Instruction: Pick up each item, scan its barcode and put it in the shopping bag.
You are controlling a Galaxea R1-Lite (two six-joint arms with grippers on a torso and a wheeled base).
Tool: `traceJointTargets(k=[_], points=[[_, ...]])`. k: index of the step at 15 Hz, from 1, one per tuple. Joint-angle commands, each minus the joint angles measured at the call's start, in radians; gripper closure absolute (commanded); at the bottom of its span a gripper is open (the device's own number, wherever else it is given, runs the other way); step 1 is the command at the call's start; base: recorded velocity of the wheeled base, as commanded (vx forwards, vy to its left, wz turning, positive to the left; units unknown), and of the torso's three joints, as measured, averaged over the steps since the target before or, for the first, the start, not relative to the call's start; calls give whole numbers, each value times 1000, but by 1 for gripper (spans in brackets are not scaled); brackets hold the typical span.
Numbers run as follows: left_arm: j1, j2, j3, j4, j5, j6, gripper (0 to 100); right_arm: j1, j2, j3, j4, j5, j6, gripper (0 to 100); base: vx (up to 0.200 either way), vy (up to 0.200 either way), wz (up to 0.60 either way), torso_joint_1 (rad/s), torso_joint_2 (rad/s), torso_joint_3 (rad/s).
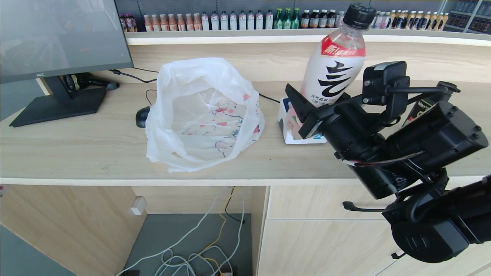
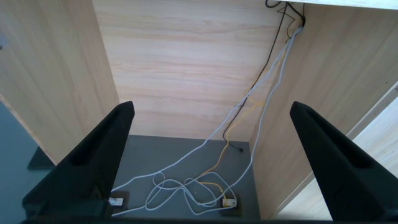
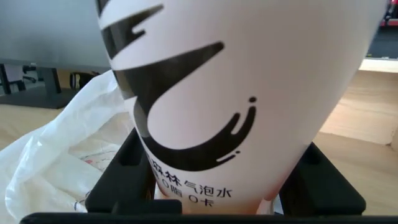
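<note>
Across the bench (image 1: pixel 76 153), left to right: white bag (image 1: pixel 203 115) standing open, then upright bottle (image 1: pixel 337 69), lower body clamped between right jaws, at a small white scanner. Left jaws spread wide under bench, above loose cables (image 2: pixel 205 186).

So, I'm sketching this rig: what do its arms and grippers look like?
Matte black throughout. The right arm has chunky cylindrical segments, a boxy wrist camera and thin black cables. The right gripper and left gripper have flat, tapering fingers.
</note>
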Motion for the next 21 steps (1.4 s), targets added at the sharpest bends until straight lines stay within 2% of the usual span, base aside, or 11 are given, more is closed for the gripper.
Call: traceJointTargets(k=[1, 15, 21], points=[[0, 0, 0, 0, 0, 0, 0, 6, 20, 14, -3, 4, -15, 100, 0, 0, 0, 0, 0, 0], [0, 0, 0, 0, 0, -3, 0, 6, 9, -141, -3, -36, 37, 100, 0, 0, 0, 0, 0, 0], [0, 0, 0, 0, 0, -4, 0, 6, 0, -149, -3, -84, 54, 100, 0, 200, 0, 5, 1, 0]])
